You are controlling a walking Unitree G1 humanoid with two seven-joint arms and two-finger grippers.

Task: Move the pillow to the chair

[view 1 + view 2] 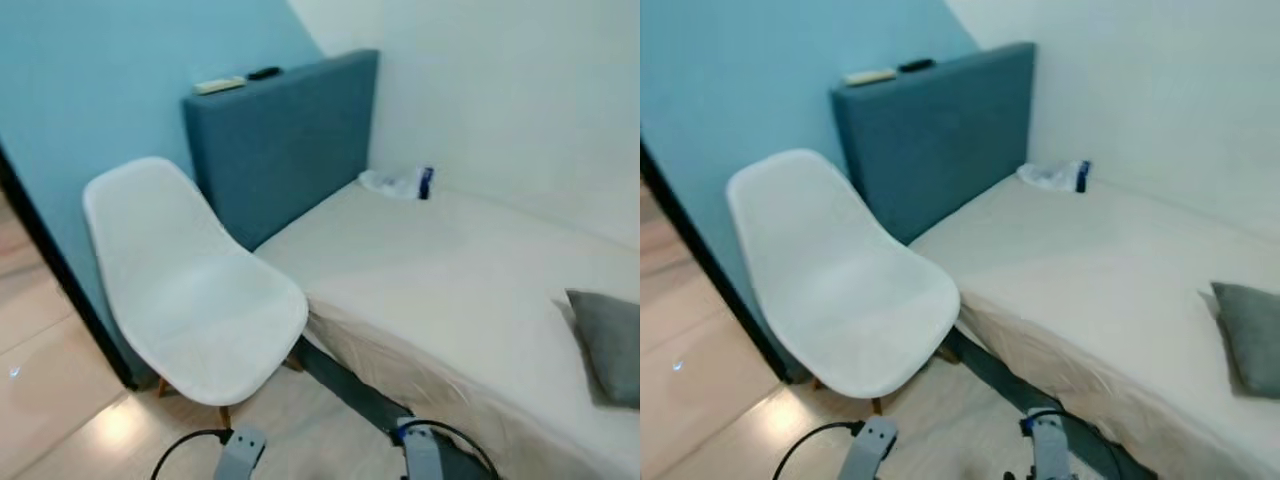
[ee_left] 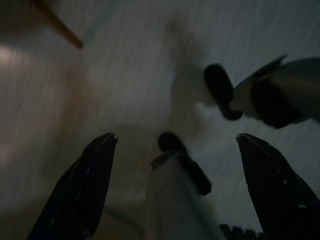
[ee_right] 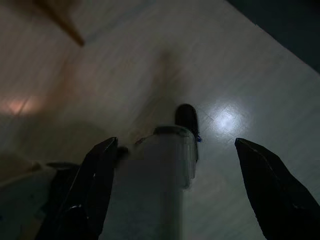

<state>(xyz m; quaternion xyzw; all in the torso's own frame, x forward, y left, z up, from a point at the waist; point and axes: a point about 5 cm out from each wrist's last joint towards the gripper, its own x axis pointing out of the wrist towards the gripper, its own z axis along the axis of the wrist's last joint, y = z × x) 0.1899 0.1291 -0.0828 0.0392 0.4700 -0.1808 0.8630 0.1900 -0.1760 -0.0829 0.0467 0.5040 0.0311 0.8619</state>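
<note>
Grey pillow [image 1: 608, 345] on the bed [image 1: 440, 270], white chair [image 1: 190, 285] alongside, both grippers [image 2: 175, 185] [image 3: 175, 185] spread wide, empty, above the floor [image 3: 150, 65].

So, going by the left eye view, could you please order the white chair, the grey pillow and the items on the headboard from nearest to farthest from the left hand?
1. White chair, just above the left hand, left side.
2. Grey pillow, across on the bed's right edge.
3. Items on the headboard, far back against the blue wall.
</note>
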